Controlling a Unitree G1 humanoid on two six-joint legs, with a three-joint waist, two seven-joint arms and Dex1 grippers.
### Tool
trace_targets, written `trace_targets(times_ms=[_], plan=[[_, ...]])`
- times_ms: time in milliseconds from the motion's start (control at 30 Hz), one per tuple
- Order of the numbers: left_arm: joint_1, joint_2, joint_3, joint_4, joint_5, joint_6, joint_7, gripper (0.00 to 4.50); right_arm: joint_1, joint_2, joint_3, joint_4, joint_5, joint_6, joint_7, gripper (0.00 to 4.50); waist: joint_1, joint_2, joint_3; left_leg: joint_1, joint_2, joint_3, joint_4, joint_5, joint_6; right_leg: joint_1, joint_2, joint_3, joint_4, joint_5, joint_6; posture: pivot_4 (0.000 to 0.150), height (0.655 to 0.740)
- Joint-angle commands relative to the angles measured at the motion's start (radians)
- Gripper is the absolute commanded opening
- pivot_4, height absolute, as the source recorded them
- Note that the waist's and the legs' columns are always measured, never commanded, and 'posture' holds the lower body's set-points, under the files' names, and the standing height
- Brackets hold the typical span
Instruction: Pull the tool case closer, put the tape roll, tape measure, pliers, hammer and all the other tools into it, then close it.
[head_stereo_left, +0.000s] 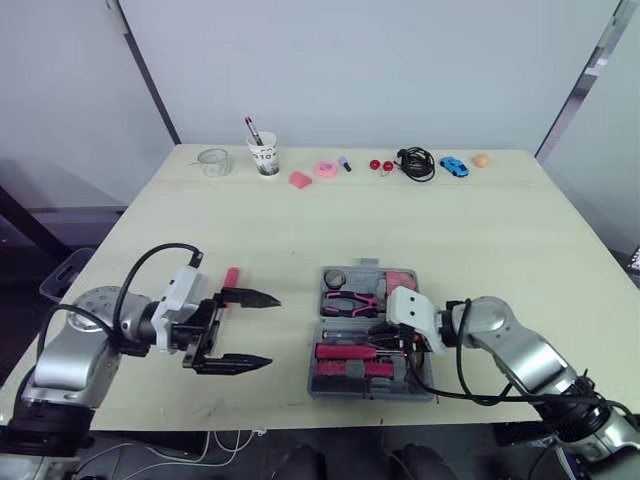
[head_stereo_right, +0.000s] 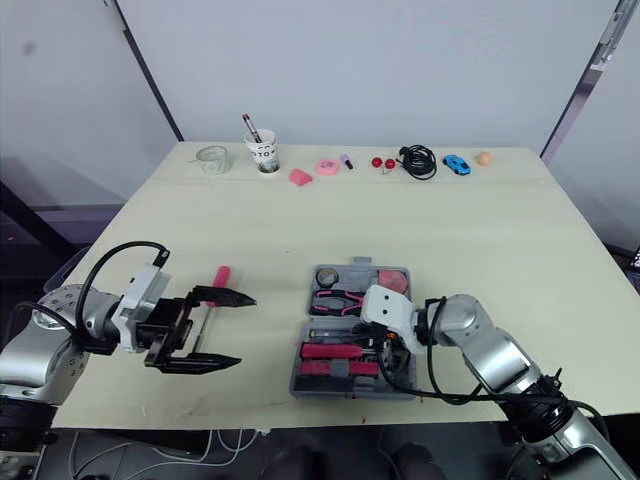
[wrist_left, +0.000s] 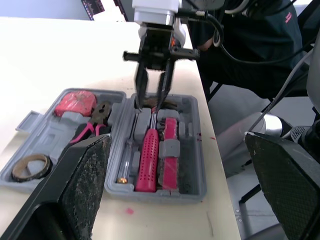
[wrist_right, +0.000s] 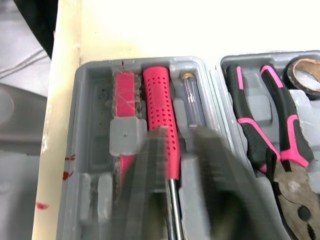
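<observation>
Nearest, in the front half of the open tool case (head_stereo_left: 313, 372): a pink-handled hammer (wrist_left: 148, 160) and a slim clear-handled driver (wrist_left: 128, 160), right gripper (wrist_left: 150, 104) over them, jaws narrow astride the shaft, seemingly clamping nothing. Left of the case, left gripper (head_stereo_left: 272, 330) spread wide and empty just beside a loose pink-handled tool (head_stereo_left: 231, 277), likely light and rigid, best pinched mid-handle. Farther back in the case: pliers (wrist_left: 97, 120), tape roll (wrist_left: 27, 167), tape measure (wrist_left: 75, 102).
</observation>
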Motion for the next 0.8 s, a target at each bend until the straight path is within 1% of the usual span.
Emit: trace_targets(times_ms=[33, 267, 367, 467, 533, 633, 800], plan=[[-0.012, -0.005, 0.005, -0.031, -0.014, 0.004, -0.036, 4.5, -0.001, 0.026, -0.008, 0.019, 0.012, -0.055, 0.004, 0.04, 0.0, 0.0, 0.0, 0.0, 0.0, 0.0, 0.0, 0.0, 0.0, 0.0, 0.0, 0.0, 0.0, 0.0, 0.0, 0.15, 0.74], [-0.007, -0.015, 0.006, -0.029, -0.007, -0.001, -0.035, 4.5, 0.002, 0.043, 0.063, 0.144, -0.057, -0.144, 0.013, 0.04, 0.0, 0.0, 0.0, 0.0, 0.0, 0.0, 0.0, 0.0, 0.0, 0.0, 0.0, 0.0, 0.0, 0.0, 0.0, 0.15, 0.74], [0.001, -0.018, 0.007, -0.03, -0.003, -0.006, -0.033, 4.5, 0.007, 0.042, 0.1, 0.219, -0.12, -0.198, -0.005, 0.04, 0.0, 0.0, 0.0, 0.0, 0.0, 0.0, 0.0, 0.0, 0.0, 0.0, 0.0, 0.0, 0.0, 0.0, 0.0, 0.15, 0.74], [0.008, -0.02, 0.013, -0.034, -0.003, -0.005, -0.025, 4.5, 0.023, 0.051, 0.097, 0.236, -0.129, -0.195, -0.018, 0.04, -0.001, -0.001, -0.001, 0.001, 0.0, 0.0, 0.0, 0.0, 0.0, 0.0, 0.0, 0.0, 0.0, 0.0, 0.0, 0.15, 0.74], [0.016, -0.019, 0.018, -0.037, -0.004, -0.006, -0.024, 4.5, 0.025, 0.047, 0.095, 0.231, -0.138, -0.211, -0.015, 0.04, -0.002, -0.001, -0.001, 0.001, 0.0, 0.0, 0.0, 0.0, 0.0, 0.001, 0.0, 0.0, 0.001, 0.0, 0.0, 0.15, 0.74], [0.037, -0.016, 0.027, -0.042, -0.006, -0.008, -0.021, 4.5, 0.031, 0.057, 0.053, 0.185, -0.101, -0.188, -0.021, 0.04, -0.002, -0.001, -0.001, 0.002, 0.0, 0.0, 0.0, 0.0, 0.0, 0.001, 0.0, 0.0, 0.001, 0.0, 0.0, 0.15, 0.74], [0.073, -0.014, 0.047, -0.046, -0.004, 0.03, 0.04, 4.5, 0.067, 0.056, -0.082, 0.037, 0.008, -0.139, -0.044, 0.04, 0.0, -0.001, 0.0, 0.001, 0.0, 0.0, 0.0, 0.0, 0.0, 0.0, 0.0, 0.001, 0.001, 0.0, 0.0, 0.15, 0.74]])
